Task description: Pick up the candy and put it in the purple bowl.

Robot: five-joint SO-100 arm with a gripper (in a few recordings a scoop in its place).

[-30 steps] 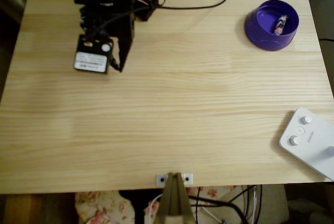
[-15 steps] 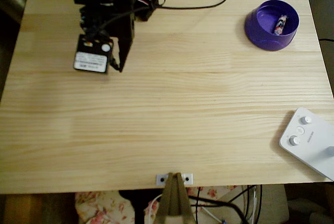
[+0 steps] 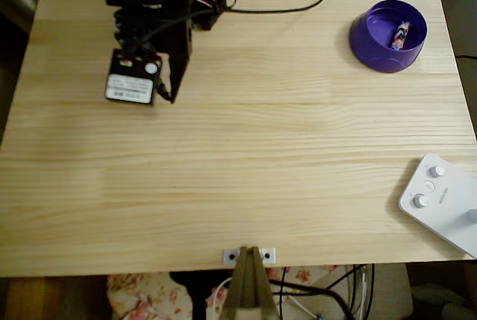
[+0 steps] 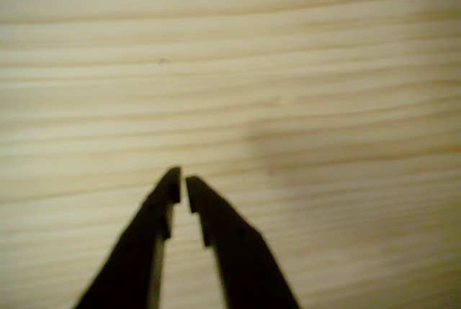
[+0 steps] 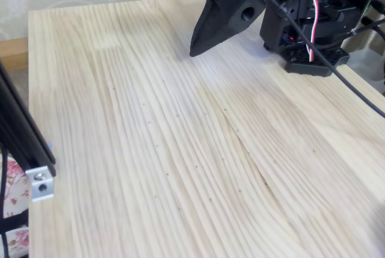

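Observation:
The candy (image 3: 400, 34), a small pale wrapped sweet with dark and red print, lies inside the purple bowl (image 3: 370, 42) at the table's far right corner in the overhead view. My black gripper (image 3: 172, 98) hovers over the far left of the table, well apart from the bowl. In the wrist view the gripper (image 4: 180, 178) is shut, its tips almost touching, with nothing between them and bare wood below. The fixed view shows the gripper (image 5: 195, 50) pointing down just above the boards.
A white box with knobs (image 3: 441, 201) sits at the table's right near corner. The arm's black base (image 5: 313, 26) with cables stands at the far edge. A metal bracket (image 3: 249, 256) is clamped at the near edge.

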